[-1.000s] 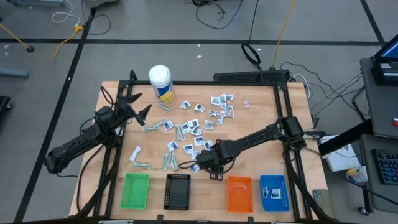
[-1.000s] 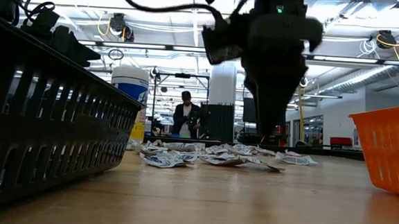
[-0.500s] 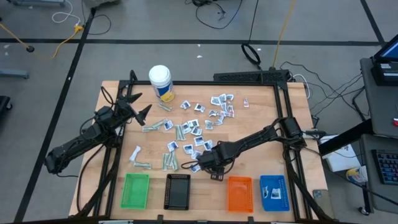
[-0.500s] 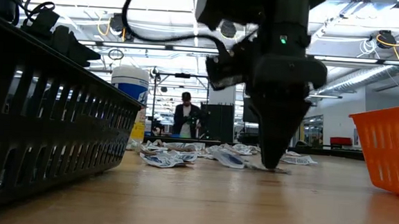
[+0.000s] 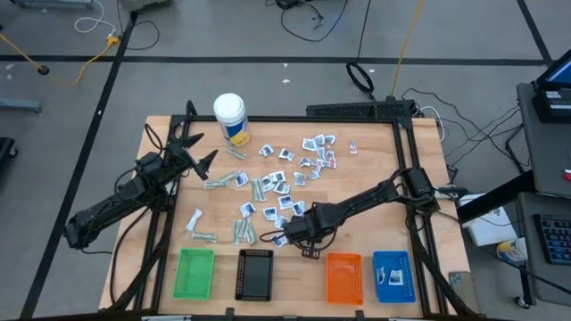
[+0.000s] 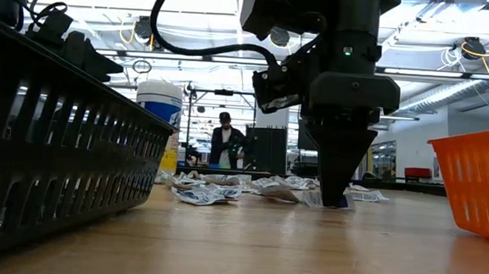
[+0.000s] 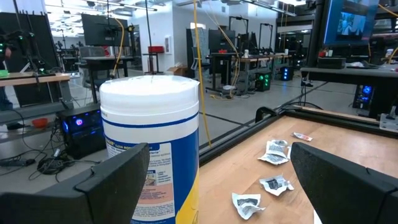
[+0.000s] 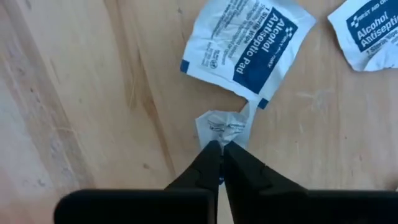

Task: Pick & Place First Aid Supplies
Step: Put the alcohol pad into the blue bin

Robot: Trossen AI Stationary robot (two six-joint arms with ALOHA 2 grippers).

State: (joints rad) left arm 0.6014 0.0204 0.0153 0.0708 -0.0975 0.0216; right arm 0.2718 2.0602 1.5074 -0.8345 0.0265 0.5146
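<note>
Wooden table fills the high view, with cables on the floor beyond it. Note the first aid supplies scattered across its centre, square sachets and longer wrapped strips. At the near edge of that scatter, one small sachet lies flat on the wood, just beside an antiseptic pad packet. You see the right gripper pointing down at this sachet, its fingers closed to a narrow slit and pinching the sachet's edge. Nearer you stand the green tray, black tray, orange tray and blue tray. Left gripper hangs spread wide and empty, near the white bottle at the far left.
</note>
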